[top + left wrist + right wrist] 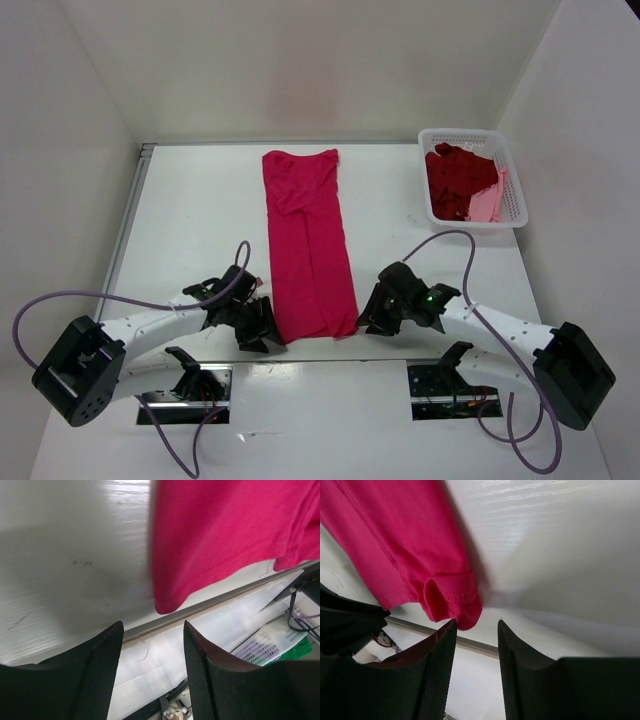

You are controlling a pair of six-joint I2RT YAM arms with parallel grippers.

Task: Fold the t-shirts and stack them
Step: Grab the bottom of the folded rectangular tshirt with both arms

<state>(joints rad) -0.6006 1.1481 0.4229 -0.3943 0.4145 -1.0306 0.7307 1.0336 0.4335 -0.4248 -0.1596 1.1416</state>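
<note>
A crimson-magenta t-shirt (307,245) lies folded into a long narrow strip down the middle of the table, its hem at the near edge. My left gripper (268,328) sits just left of the hem's near-left corner (167,602), open and empty. My right gripper (368,315) sits just right of the near-right corner (455,607), open, nothing between its fingers. A darker red t-shirt (458,177) and a light pink t-shirt (489,204) lie bunched in the basket.
The white perforated basket (516,190) stands at the far right of the table. The table's near edge (220,600) runs just in front of the shirt's hem, with the arm bases and cables below it. White walls enclose the table.
</note>
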